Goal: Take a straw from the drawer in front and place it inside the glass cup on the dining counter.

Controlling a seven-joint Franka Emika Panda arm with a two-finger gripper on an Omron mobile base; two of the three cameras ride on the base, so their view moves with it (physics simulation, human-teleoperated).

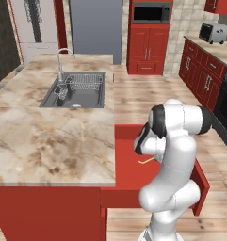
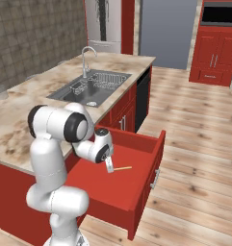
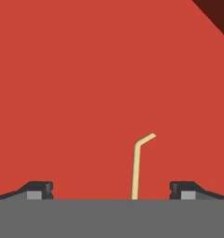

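Two dark fingertips (image 3: pixel 39 189) of the hand (image 3: pixel 111 190) stand wide apart and released, low over the red floor of the drawer (image 2: pixel 136 192), with the straw (image 3: pixel 137 167) lying between them, nearer the fingertip on the right side of the hand view, touching neither. Pale and bent near its far end, the straw lies flat on the drawer floor, just beside the hand in the right base view. Pulled open, the drawer juts from the red base under the marble tabletop (image 1: pixel 49 141), whose steel sink (image 1: pixel 77 92) sits farther back.
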